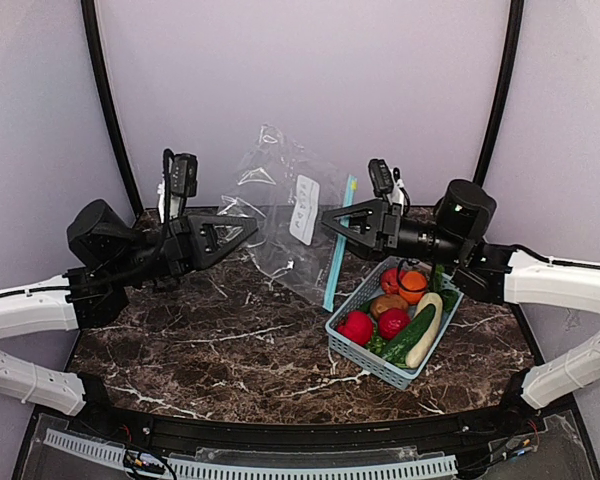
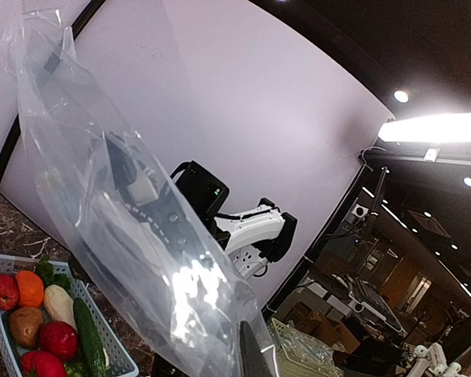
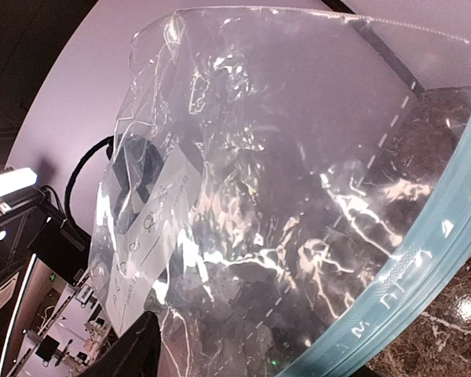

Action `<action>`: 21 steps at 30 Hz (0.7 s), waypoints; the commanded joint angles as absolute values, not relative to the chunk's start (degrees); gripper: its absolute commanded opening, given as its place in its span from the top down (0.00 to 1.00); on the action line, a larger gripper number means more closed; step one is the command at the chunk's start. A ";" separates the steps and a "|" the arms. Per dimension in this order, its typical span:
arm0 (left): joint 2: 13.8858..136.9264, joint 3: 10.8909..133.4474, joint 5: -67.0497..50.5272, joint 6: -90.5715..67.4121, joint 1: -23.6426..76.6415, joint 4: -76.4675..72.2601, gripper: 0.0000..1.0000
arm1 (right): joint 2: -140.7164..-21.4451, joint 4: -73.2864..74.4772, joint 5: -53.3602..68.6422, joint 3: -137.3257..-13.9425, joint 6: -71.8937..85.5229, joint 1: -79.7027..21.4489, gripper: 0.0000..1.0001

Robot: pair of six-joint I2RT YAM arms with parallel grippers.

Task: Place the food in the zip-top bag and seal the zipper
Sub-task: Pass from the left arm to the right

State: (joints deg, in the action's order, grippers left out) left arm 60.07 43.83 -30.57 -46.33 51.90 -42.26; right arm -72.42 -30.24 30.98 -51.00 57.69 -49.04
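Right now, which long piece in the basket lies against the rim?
The cream squash: it lies along the basket's right wall, with the green cucumber just inside it.

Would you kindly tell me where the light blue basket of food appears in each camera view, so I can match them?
Top external: the basket sits right of centre on the table, below the right arm.
Left wrist: the basket is in the bottom-left corner, partly cut off.
Right wrist: not in view.
Shared landmark: the zip-top bag, visible in all three views.
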 commanded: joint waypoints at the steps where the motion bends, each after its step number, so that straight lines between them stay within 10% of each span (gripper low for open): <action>1: 58.44 41.93 -28.85 -46.03 51.62 -42.80 0.99 | -70.65 -32.61 31.56 -52.38 56.15 -49.47 0.49; 12: 56.21 41.08 -25.42 -43.09 51.67 -37.15 0.99 | -67.79 -29.57 28.72 -51.68 53.89 -49.66 0.61; 21: 57.11 40.62 -25.56 -42.46 51.68 -33.85 0.99 | -67.72 -29.13 28.28 -52.08 53.09 -49.74 0.93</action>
